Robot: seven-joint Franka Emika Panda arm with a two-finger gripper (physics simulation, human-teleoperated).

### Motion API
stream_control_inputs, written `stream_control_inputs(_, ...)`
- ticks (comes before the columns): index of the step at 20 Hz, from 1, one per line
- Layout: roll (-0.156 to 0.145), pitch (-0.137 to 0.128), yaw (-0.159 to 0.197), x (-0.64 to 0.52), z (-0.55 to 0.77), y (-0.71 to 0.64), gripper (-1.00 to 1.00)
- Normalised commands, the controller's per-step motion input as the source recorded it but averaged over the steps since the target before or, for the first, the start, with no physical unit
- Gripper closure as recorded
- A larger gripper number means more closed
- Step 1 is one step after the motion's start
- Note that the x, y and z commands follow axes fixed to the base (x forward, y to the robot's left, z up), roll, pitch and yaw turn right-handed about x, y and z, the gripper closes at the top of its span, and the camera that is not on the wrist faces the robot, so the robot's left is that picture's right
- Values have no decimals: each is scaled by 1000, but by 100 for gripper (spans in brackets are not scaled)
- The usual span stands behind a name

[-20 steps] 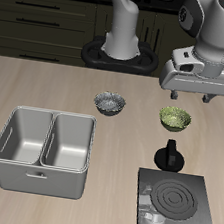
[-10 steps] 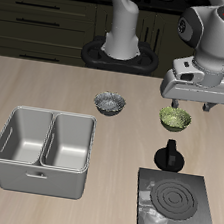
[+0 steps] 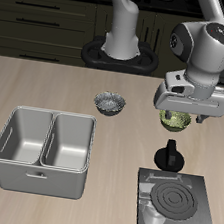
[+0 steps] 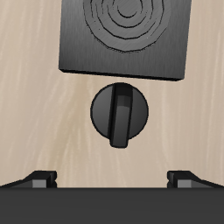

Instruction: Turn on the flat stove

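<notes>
flat stove [image 3: 177, 199]: a dark grey square plate is seen near the table's front edge, with grey concentric coil rings [image 3: 175, 201]; no glow is shown.
cut off: in the wrist view only part of the flat stove [image 4: 122, 39] is shown, its far rings being cropped by the frame edge.
knob [image 3: 168, 156]: a black round knob is set on the table just behind the stove's back edge, apart from the plate; in the wrist view the knob [image 4: 121, 114] is seen whole.
knob axis: a raised bar across the knob is seen running towards the stove, tilted only slightly off that line.
gripper [image 3: 192, 111]: held above the table, behind the knob and clear of it; the jaws are spread wide and nothing is held.
fingertips [image 4: 40, 178]: only the tips are shown at the frame edge, well apart.
green bowl [image 3: 175, 119]: slightly hidden behind the gripper.
grey bowl [image 3: 110, 103]: small, details hard to make out.
sink [image 3: 42, 152]: grey double basin, well apart from the stove.
</notes>
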Motion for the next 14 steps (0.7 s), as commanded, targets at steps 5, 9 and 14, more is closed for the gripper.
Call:
stream_control_inputs(5, 4, -43, 9, 21, -264, -13, -100)
stream_control_inputs(9, -12, 12, -11, 52, -283, -46, -100)
stream_control_inputs(14, 1, 17, -11, 61, -262, -57, -100)
